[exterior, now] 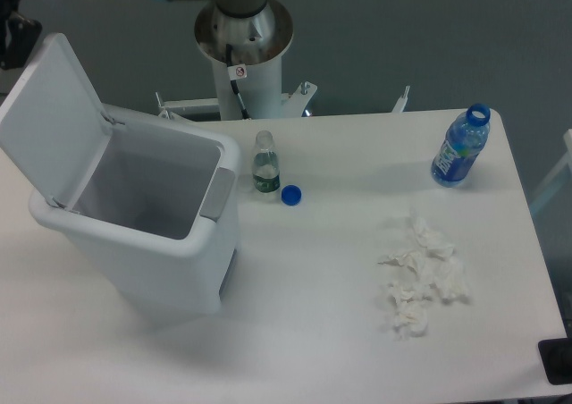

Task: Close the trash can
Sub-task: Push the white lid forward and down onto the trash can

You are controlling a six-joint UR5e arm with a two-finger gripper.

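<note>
Silver-grey arm base (243,30) w/ blue joint ring, small red-white sticker, black cable; dark gripper (15,36) at edge.

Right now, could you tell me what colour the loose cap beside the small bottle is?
Blue. The cap lies right of the small bottle, clear in the fixed camera view.

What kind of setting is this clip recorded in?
Most likely a robotics lab: a robot arm's pedestal stands behind a plain white table set with an open trash can, bottles and crumpled tissues.
</note>
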